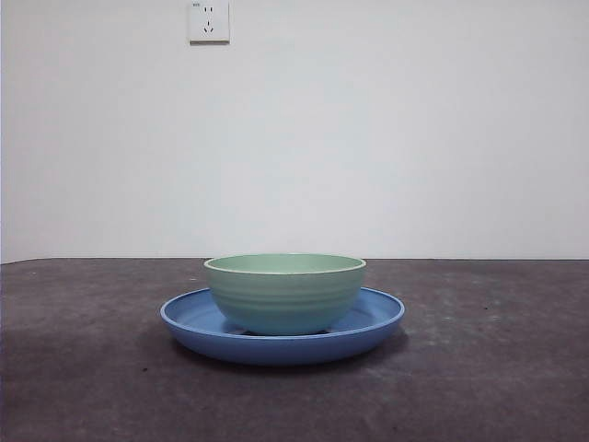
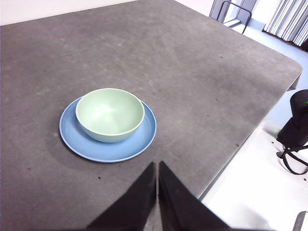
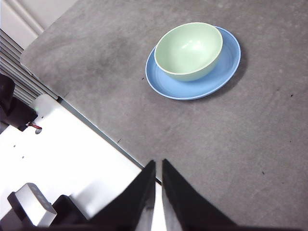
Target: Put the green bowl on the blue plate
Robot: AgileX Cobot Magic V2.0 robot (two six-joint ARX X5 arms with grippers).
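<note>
Front view shows the green bowl [image 1: 284,293] sitting upright on the blue plate [image 1: 368,327], probably a little off centre. Nothing needs regrasping; both arms should stay back. Left gripper [image 2: 157,174] and right gripper [image 3: 158,172] are closed, empty, well apart from it.

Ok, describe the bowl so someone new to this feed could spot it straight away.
On the dark grey table, find the wide blue plate, the only dish lying flat on it. The bowl sits upright in that plate's middle. It is pale mint green with faint ridges round its side, narrower and taller than the plate, and empty inside.
</note>
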